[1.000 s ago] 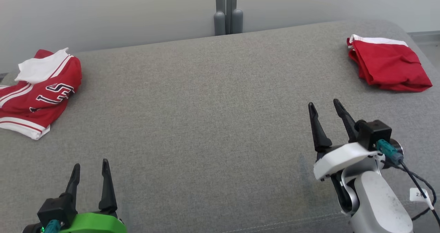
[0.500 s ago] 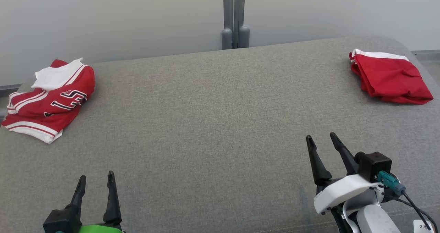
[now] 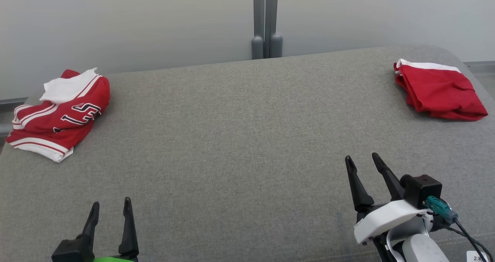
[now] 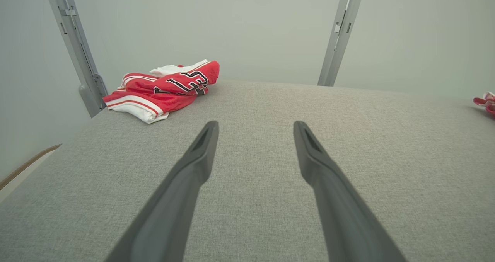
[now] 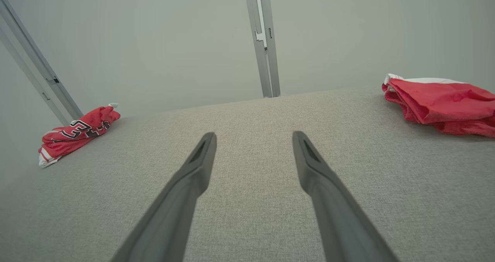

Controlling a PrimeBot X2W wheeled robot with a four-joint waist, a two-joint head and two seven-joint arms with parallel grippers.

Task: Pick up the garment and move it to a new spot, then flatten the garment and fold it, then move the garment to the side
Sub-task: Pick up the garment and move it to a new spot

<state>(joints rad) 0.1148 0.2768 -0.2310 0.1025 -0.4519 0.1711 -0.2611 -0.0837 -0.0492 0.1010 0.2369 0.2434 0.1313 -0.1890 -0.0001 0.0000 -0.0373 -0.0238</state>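
Left tool (image 3: pixel 111 202): wide, empty.
Right tool (image 3: pixel 362 157): wide, empty.
Numbered jersey (image 3: pixel 62 115): crumpled on worktop (image 3: pixel 239 138), well ahead-left of left tool.
Red garment (image 3: pixel 439 94): folded, well ahead-right of right tool.
Progress: jersey apparently untouched; every step remains.

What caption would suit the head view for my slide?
Left gripper and right gripper, both open, above a grey cloth-covered table top; numbered red jersey far left, folded red garment far right.
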